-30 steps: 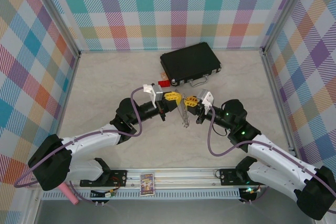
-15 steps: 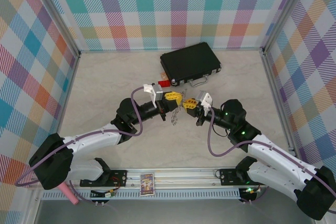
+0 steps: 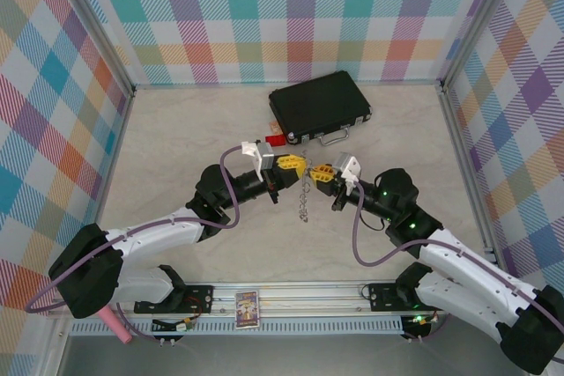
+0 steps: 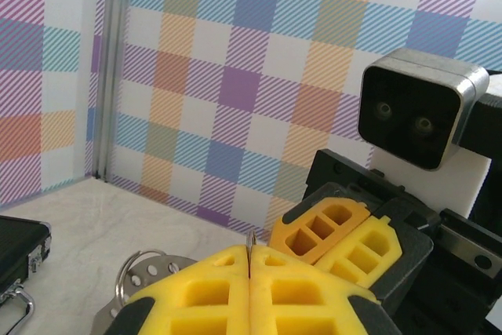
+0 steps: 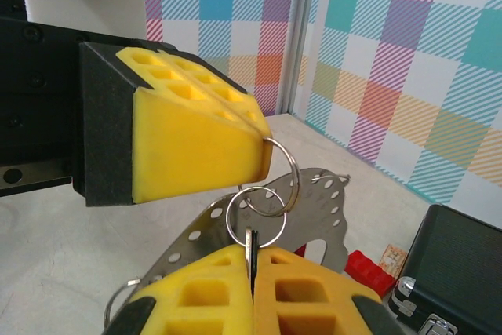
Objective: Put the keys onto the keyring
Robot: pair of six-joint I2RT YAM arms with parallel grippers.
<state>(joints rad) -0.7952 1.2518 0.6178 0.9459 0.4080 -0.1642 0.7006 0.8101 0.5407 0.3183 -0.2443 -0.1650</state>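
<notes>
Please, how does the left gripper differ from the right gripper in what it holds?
The left gripper pinches a round wire ring; the right gripper pinches a flat key. The ring sticks out beyond the left gripper's tips, while the key stands edge-on between the right gripper's fingers. They share yellow fingers, both are shut, and their tips almost meet above the table.

Black case (image 3: 319, 109), lid closed, lies flat on the table (image 3: 176, 147) beyond the left gripper (image 3: 298, 165) and right gripper (image 3: 314, 171). Its silver handle (image 3: 333, 138) faces them. A small red tag (image 3: 276, 140) sits just beside the case's near-left corner. A pink cylinder (image 3: 117, 325) and a printed card (image 3: 247, 309) lie well in front of both grippers, at the base rail (image 3: 300, 292).
</notes>
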